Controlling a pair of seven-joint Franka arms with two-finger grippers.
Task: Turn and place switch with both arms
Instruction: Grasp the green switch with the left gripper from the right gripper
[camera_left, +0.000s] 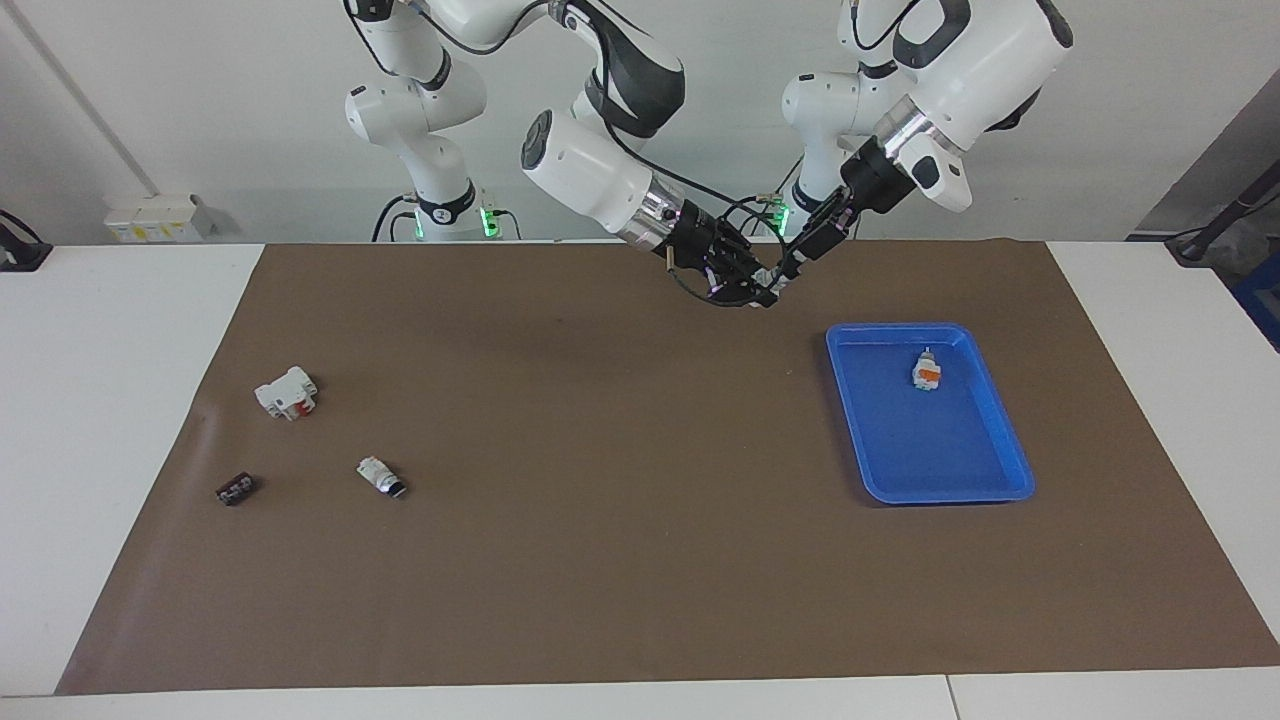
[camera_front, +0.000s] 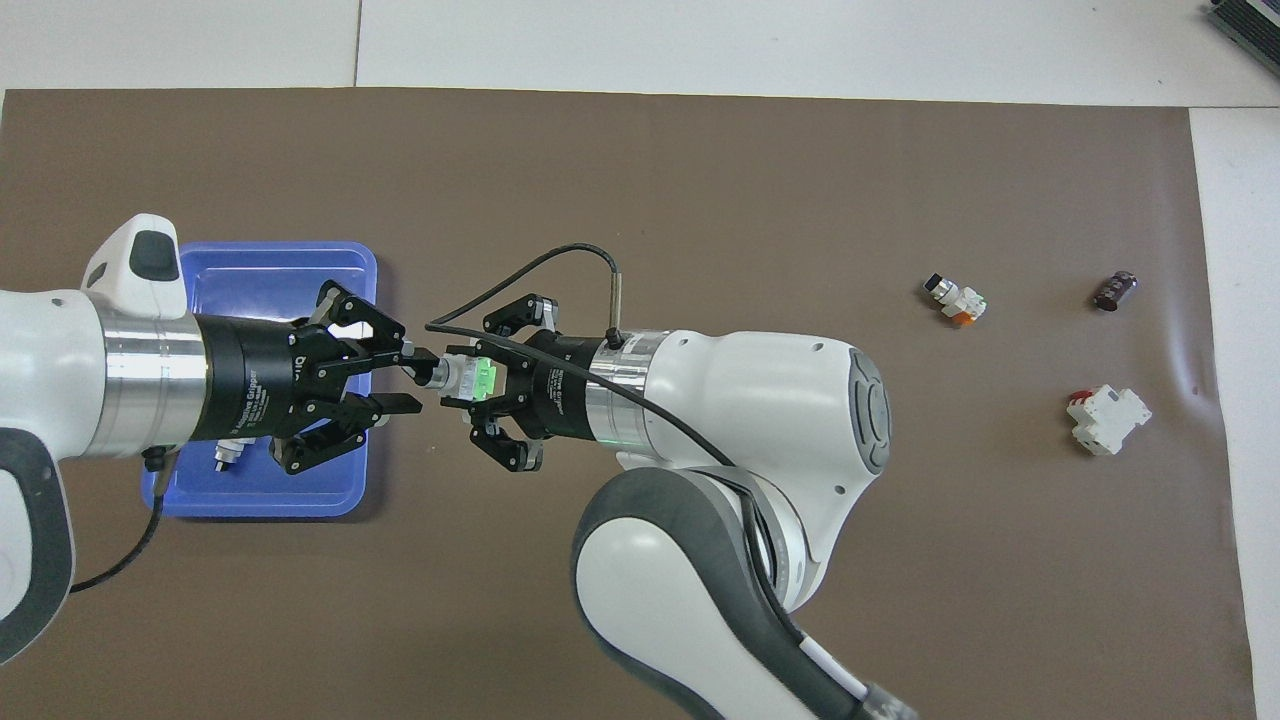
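Observation:
The switch (camera_front: 468, 378), white with a bright green face up and a black knob end, is held in the air by my right gripper (camera_front: 478, 380), which is shut on its body. The knob end points at my left gripper (camera_front: 412, 380), which is open, with one finger on each side of the knob's tip. Both grippers meet over the brown mat beside the blue tray (camera_front: 270, 270). In the facing view the right gripper (camera_left: 752, 288) and the left gripper (camera_left: 790, 266) meet tip to tip, and the switch barely shows there.
The blue tray (camera_left: 900, 440) holds a white piece with an orange patch (camera_left: 927, 372). At the right arm's end of the mat lie a white-and-black piece (camera_left: 381, 476), a white-and-red block (camera_left: 287, 392) and a small dark part (camera_left: 236, 489).

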